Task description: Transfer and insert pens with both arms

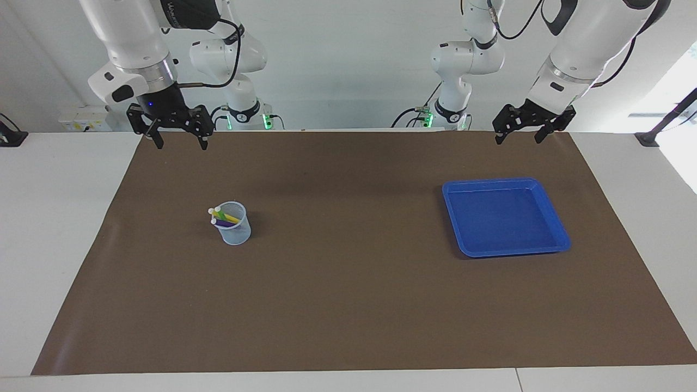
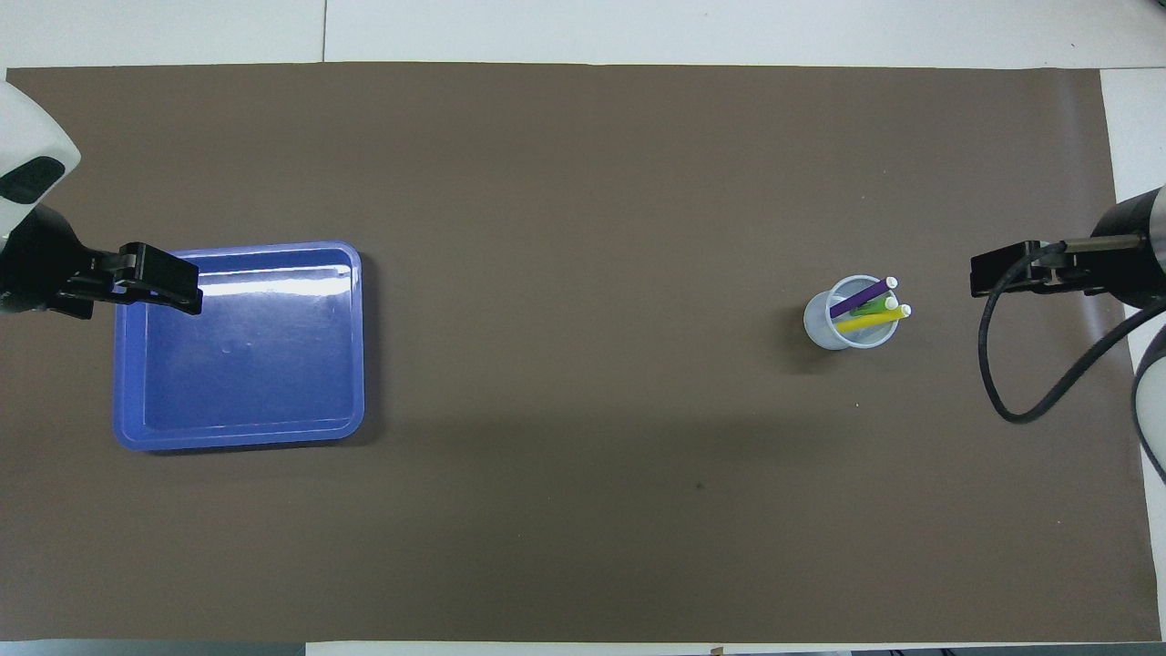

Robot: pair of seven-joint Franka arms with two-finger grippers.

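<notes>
Three pens point(image 1: 222, 216) in mesh cup point(image 1: 235, 231); left gripper point(image 1: 519, 136) and right gripper point(image 1: 180, 142) raised, fingers spread, nothing held.

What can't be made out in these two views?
- Pens: lower ends hidden inside the cup, both views.
- Right gripper: overhead view shows it whole; arm cut by the edge.
- Left gripper: overhead view, its fingers overlap the tray rim.

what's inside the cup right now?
The cup holds three pens: purple, green and yellow, white cap ends leaning out over the rim. Their lower ends are hidden by the cup wall and each other.
</notes>
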